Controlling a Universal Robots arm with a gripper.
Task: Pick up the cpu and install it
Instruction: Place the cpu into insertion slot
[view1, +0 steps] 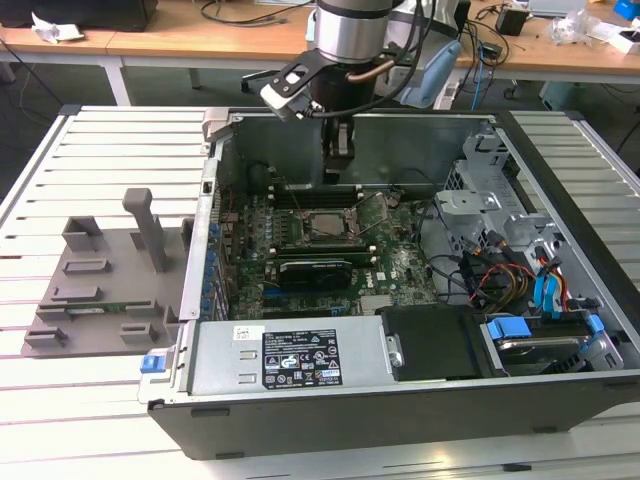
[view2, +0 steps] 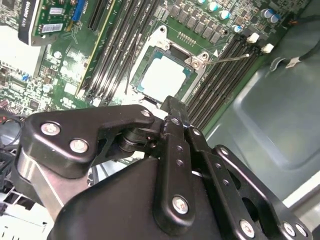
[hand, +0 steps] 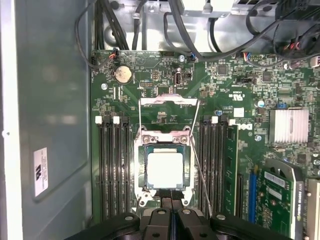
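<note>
- Over the socket (hand: 165, 145) inside the open case (view1: 350, 415), the pincer (hand: 171, 210) hangs with its fingers pressed together and nothing between them. It sits close above the near edge of the socket without touching it, as far as both wrist views show.
- At the socket's centre lies the cpu (hand: 165, 169), flat, square to the frame and level. Its pale metal top faces up, which suggests it is already seated rather than merely resting on the edge.
- Beyond the chip, the plate (hand: 167, 101) is swung back and lies open on the board (hand: 215, 85). The thin lever (hand: 196, 150) runs loose along one side of the socket. By that reading the chip is in place but not clamped down.
- On either side of the socket run dark memory slots (hand: 112, 165), all bare but one. They leave the arm a clear lane straight down to the chip.
- From the exterior view, the case lies on its side with the panel off, so the board faces upward. The arm drops in from above, with the pincer (view1: 340, 165) on the far side of the cpu (view1: 322, 226).
- Toward the exterior view's left, a grey tray (view1: 100, 290) with upright posts sits on the slatted tabletop (view1: 60, 420), just beside the case. It is apparently a staging spot for parts, set within the arm's reach.
- Seen in the second wrist view, the pincer (view2: 170, 107) points at the near edge of the cpu (view2: 162, 80). A small gap shows between tip and chip, though how far apart they are cannot be told.
</note>
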